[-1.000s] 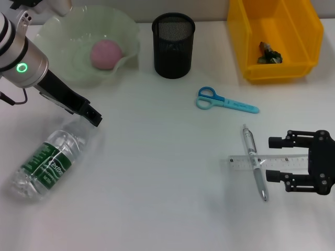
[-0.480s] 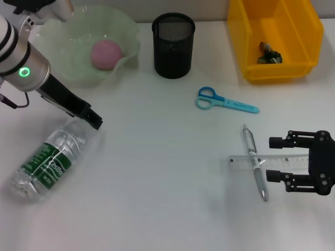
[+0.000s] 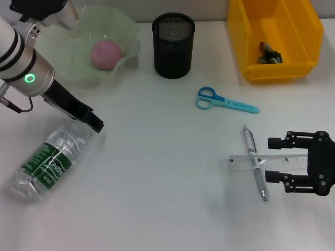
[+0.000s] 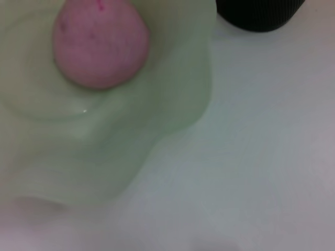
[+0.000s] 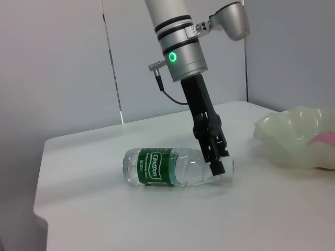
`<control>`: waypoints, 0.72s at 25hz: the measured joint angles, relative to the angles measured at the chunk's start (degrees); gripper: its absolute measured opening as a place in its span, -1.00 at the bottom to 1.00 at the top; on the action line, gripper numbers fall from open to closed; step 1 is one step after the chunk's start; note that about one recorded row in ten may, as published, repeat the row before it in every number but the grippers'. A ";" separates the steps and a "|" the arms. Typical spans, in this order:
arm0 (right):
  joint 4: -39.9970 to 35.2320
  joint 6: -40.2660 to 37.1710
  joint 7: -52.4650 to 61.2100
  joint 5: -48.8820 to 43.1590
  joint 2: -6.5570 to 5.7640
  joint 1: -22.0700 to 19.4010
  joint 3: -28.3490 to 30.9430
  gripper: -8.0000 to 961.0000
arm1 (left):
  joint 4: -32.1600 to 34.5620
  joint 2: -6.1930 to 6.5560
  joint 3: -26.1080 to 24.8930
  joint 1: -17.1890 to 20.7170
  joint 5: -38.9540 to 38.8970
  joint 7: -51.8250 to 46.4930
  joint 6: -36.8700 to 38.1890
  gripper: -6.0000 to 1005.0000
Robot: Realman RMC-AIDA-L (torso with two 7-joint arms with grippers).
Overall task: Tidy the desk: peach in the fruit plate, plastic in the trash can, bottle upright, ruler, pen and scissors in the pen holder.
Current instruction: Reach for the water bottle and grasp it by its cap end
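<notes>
The clear ribbed bottle is seen lying on its side on the smooth white desk, near left. The left gripper is held at its neck end; whether it is clenched cannot be told. The right gripper is spread wide above the transparent ruler.

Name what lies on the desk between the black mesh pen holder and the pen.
In the head view, the scissors lie on the desk between the pen holder and the pen.
</notes>
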 joint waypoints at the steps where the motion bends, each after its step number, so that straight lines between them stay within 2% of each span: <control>1: 0.04 0.00 0.00 0.00 0.00 0.00 0.01 0.46 | -0.32 -0.01 0.00 0.03 -0.03 0.00 -0.25 0.48; 18: 0.19 0.03 0.00 0.00 0.00 -0.08 0.09 0.46 | -1.29 -0.01 1.28 0.04 0.30 0.01 -1.38 0.48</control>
